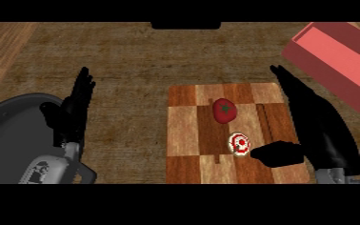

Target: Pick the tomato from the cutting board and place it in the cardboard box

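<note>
Tomato (224,110) sits on the cutting board (184,138).
My right hand (313,119) is open beside it; my left hand (74,105) rests open.

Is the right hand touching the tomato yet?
Apart. In the head view, bare cutting board shows between the tomato and the open right hand.
</note>
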`<state>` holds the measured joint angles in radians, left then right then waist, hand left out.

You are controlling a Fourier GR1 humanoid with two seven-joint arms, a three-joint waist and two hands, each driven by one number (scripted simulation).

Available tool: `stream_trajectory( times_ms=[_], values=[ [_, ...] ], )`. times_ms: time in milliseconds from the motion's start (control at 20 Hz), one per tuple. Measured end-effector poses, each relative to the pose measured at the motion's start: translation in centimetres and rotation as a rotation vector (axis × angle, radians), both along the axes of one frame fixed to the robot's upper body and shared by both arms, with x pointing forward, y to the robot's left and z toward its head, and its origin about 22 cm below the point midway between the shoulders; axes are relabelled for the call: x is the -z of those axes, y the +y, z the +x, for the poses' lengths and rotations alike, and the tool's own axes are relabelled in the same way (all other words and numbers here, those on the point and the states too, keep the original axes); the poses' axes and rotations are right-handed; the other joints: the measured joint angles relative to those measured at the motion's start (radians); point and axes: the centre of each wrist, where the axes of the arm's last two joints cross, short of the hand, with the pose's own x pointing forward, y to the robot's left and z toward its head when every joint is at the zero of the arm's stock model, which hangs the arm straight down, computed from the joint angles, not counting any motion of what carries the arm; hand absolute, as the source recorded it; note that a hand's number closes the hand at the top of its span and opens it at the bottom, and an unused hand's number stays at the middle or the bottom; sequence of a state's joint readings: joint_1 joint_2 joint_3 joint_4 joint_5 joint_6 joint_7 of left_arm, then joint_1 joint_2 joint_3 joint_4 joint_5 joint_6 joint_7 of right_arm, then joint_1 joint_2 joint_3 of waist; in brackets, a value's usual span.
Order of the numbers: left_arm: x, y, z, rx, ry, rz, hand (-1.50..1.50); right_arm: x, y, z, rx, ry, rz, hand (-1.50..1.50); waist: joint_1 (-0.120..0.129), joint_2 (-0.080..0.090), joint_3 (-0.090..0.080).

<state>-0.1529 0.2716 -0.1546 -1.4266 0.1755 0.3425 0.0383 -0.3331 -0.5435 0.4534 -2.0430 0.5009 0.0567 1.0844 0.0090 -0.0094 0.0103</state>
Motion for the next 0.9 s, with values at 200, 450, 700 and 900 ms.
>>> stream_trajectory(
  times_ms=[200,450,700,900],
  values=[
    [-0.1,0.2,-0.1,0.009,-0.008,0.001,0.00,0.6,1.3,0.7,-0.010,0.070,-0.022,-1.50,0.003,0.000,0.000],
    [0.0,0.1,0.0,0.006,-0.007,0.002,0.00,1.0,2.8,2.1,-0.013,0.131,-0.018,-1.50,0.001,0.001,0.001],
    [0.1,0.3,0.0,0.011,-0.008,0.002,0.00,1.4,4.9,3.5,-0.019,0.157,-0.011,-1.50,0.001,-0.001,0.002],
    [0.2,0.2,0.0,0.002,-0.002,0.000,0.00,1.8,6.0,4.3,-0.013,0.177,-0.028,-1.50,-0.003,-0.001,0.002]
  ],
)
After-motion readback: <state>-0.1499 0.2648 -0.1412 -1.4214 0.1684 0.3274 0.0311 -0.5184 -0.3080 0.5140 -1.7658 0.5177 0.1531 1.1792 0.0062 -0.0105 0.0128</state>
